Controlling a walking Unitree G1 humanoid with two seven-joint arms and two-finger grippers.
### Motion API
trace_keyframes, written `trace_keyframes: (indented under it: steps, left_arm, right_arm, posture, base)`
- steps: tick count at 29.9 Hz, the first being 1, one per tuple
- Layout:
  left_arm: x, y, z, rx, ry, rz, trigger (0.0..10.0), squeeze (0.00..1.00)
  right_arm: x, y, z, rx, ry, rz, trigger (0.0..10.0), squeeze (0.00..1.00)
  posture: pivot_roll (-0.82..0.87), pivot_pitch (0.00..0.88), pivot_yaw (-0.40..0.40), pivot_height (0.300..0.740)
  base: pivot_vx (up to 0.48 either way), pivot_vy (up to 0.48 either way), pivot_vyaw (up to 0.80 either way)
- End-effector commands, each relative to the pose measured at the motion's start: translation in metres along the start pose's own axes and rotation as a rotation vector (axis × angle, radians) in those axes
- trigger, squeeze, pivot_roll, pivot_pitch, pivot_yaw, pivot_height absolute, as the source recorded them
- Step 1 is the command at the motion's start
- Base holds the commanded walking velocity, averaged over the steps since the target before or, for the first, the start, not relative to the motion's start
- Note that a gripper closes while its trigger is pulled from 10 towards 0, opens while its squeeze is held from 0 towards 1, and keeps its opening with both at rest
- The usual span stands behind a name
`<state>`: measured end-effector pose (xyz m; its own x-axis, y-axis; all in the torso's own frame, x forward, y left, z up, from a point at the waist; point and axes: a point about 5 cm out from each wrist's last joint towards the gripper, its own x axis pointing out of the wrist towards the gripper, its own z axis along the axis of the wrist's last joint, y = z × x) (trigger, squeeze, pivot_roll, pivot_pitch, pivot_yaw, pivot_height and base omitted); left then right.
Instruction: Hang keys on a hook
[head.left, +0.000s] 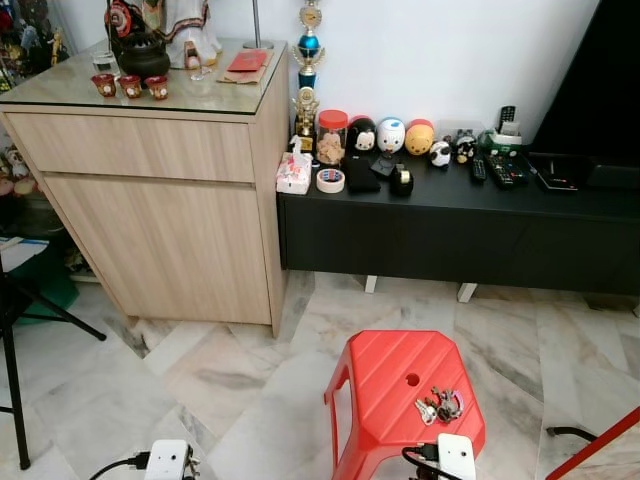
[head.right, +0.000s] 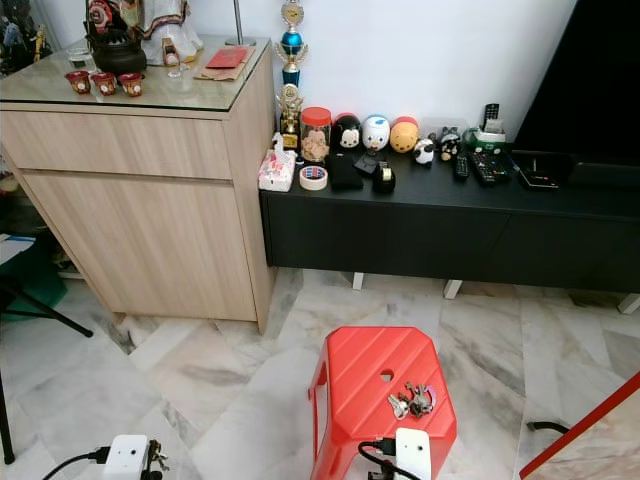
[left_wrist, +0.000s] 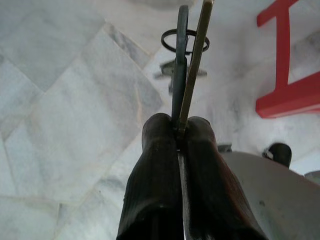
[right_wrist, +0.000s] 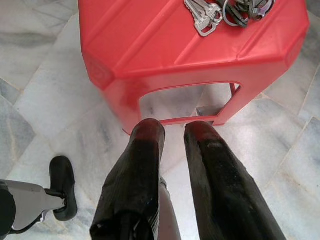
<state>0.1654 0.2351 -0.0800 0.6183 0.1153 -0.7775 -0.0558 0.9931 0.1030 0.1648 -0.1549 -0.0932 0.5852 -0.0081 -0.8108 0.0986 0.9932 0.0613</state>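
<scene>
A bunch of keys (head.left: 440, 405) lies on the red stool (head.left: 385, 385). Small, stiff and jangly, it is best taken by its ring. The left gripper (left_wrist: 179, 131) has its jaws clamped on a key (left_wrist: 192, 55); the right gripper (right_wrist: 172, 134) hovers, jaws slightly apart.

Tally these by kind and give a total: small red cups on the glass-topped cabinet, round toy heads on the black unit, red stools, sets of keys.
small red cups: 3
round toy heads: 3
red stools: 1
sets of keys: 2
total: 9
</scene>
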Motion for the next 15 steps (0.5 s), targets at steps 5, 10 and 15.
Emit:
trace_keyframes:
  steps: [5, 10, 15]
  left_arm:
    - [-0.0015, -0.0017, -0.0074, 0.004, 0.028, -0.008, 10.0, 0.0]
    - [-0.0021, -0.0027, -0.0104, 0.0, 0.038, -0.011, 10.0, 0.0]
    - [-0.0024, -0.0028, -0.0116, -0.008, 0.041, -0.009, 10.0, 0.0]
  right_arm:
    - [-0.0009, -0.001, -0.0049, -0.004, 0.02, -0.003, 10.0, 0.0]
    - [-0.0012, -0.0016, -0.0062, -0.003, 0.025, -0.005, 10.0, 0.0]
    - [-0.0011, 0.0001, -0.0063, -0.033, 0.028, 0.013, 10.0, 0.0]
  posture:
    - [0.04, 0.0, -0.057, 0.74]
    - [0.04, 0.0, -0.057, 0.74]
    - [0.04, 0.0, -0.056, 0.74]
  base:
    - [0.0, 0.0, 0.0]
    - [-0.241, 0.0, 0.0]
    - [-0.259, 0.0, 0.0]
